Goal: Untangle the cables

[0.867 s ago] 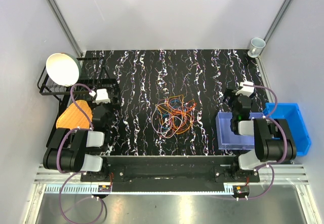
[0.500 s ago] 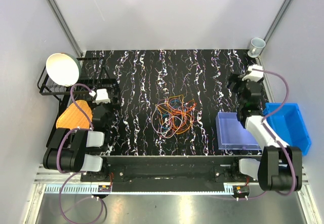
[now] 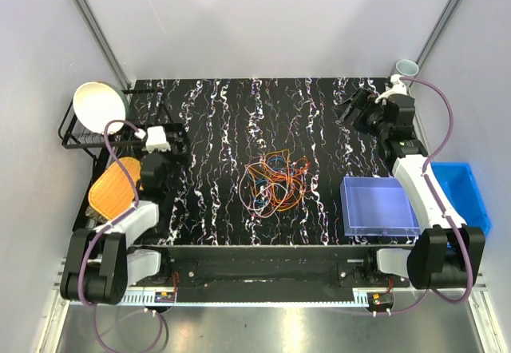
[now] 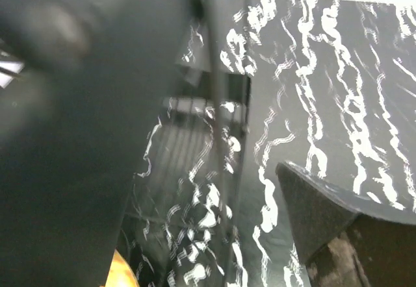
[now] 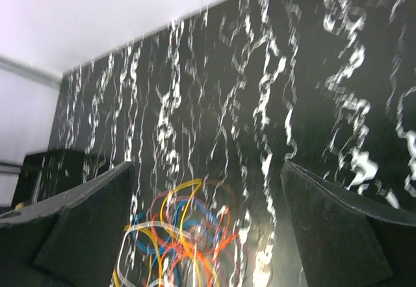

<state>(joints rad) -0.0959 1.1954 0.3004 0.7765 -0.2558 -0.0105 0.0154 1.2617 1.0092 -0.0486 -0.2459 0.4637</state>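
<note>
Bench [image 3: 215, 129]: black top with white marble-like veins, set between pale walls.
Centre: cables [image 3: 274, 183], a single loose tangle lying flat. Mostly orange, with red, yellow, blue and purple strands looped through. Well apart from everything else.
Near right: translucent lavender box [image 3: 380, 207]. A blue bin [image 3: 467, 185] sits just beside it at the bench's right edge.
Far left: black wire rack [image 3: 80, 139]. Nearer, at the left edge, a flat orange piece [image 3: 112, 189].
Far right corner: pale cup [image 3: 406, 69], upright.
</note>
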